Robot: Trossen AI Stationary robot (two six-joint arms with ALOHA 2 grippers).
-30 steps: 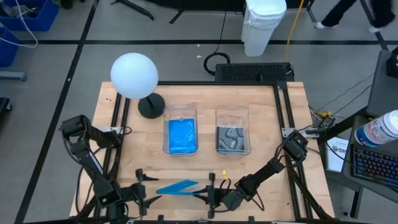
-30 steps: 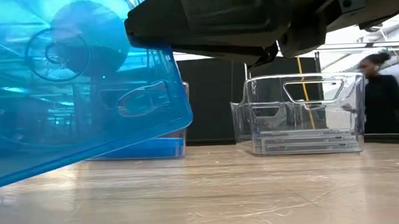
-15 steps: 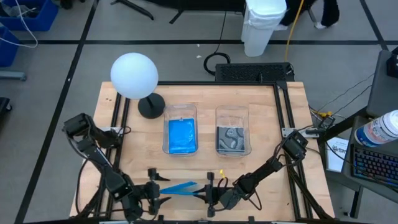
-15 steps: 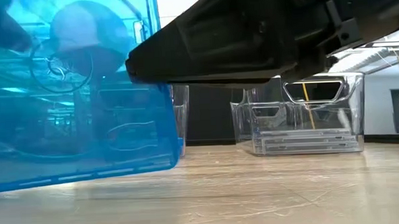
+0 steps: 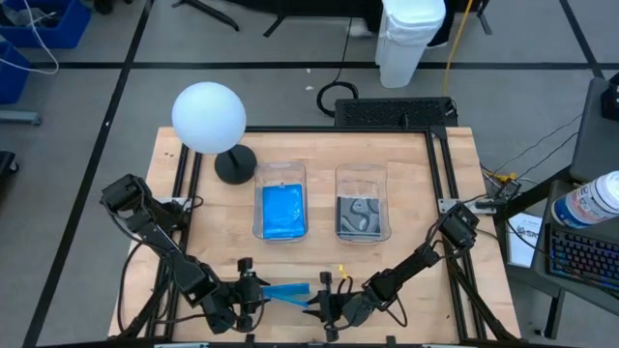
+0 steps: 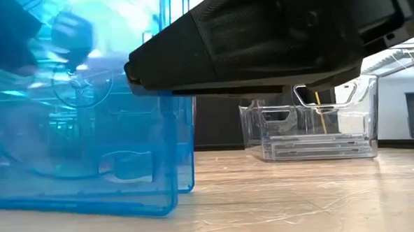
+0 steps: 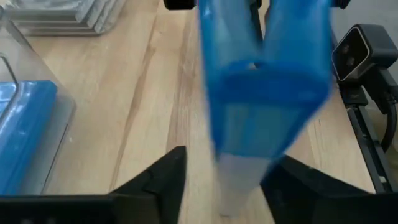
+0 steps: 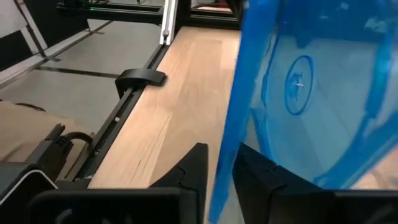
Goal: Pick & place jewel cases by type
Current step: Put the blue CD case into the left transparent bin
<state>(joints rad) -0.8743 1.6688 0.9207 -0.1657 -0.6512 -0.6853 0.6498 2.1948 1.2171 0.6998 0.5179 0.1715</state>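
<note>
One bright blue jewel case (image 5: 288,290) stands on edge near the table's near edge, between my two grippers. My right gripper (image 8: 224,171) is shut on its right end. My left gripper (image 7: 227,177) is open, with one finger on each side of the case's left end (image 7: 249,143); whether they touch it I cannot tell. In the low view the case (image 6: 75,136) stands upright, its lower edge close above the wood. More blue cases lie in the left bin (image 5: 281,208). Grey-patterned cases lie in the right bin (image 5: 363,215). My right gripper pinches the blue case between its two fingers at the case's right-hand edge (image 8: 231,143). The fingers come in level from the table's right side. The case stands upright on edge in the hold, its faces vertical; whether its lower edge (image 6: 92,208) touches the table I cannot tell.
A white globe lamp (image 5: 208,116) on a black base (image 5: 235,164) stands at the far left of the table. The two clear bins sit side by side mid-table. Bare wood lies between the bins and the grippers. Black rails run along both table sides.
My left gripper has moved toward the table's right until its open fingers stand around the case's left end. My right gripper has turned, and the blue case has gone from tilted to standing upright on edge, its lower edge now closer to the table.
</note>
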